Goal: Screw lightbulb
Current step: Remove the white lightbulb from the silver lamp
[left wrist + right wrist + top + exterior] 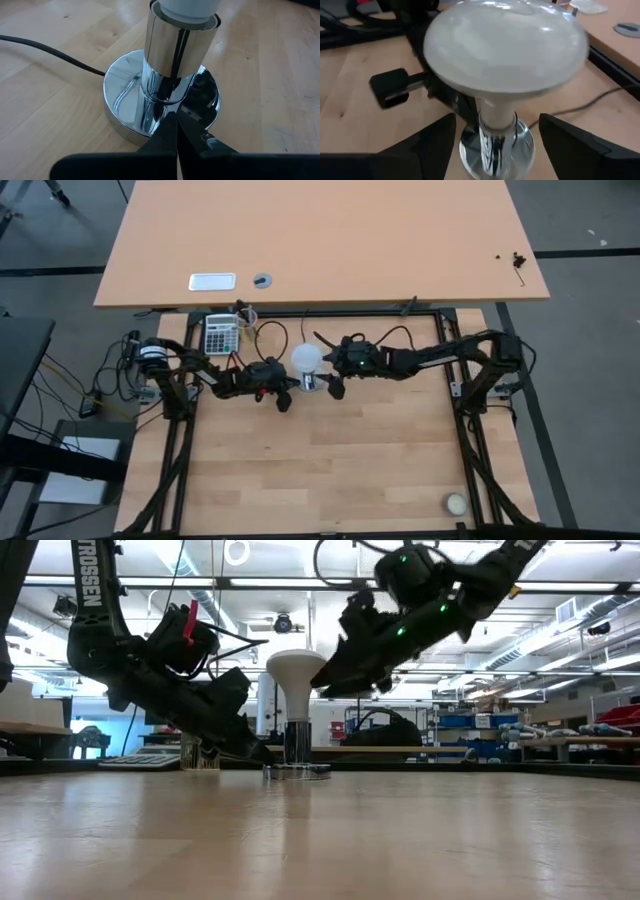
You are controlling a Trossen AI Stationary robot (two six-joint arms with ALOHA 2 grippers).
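The white frosted lightbulb (306,360) stands upright, its neck (495,117) down in the chrome sleeve (180,47) of the silver socket (297,745). The socket's round base disc (125,95) lies on the wooden table. My left gripper (176,131) is shut and low at the disc's left side (262,753). My right gripper (495,145) is open at the bulb's right, tilted down, level with the globe in the low view (330,675). One finger stands on either side of the neck, below the globe, and neither touches it. My left gripper lays its shut fingertips (172,120) on the top of the socket's base disc (195,107), right beside the upright sleeve. It comes in slanting down from the table's left. The disc sits flat on the table.
A black cable (50,50) runs off from the socket across the table. A calculator (220,333) and a small cup (200,752) sit at the far left. A roll of tape lies near the front right corner. A second, lighter table (320,240) stands behind.
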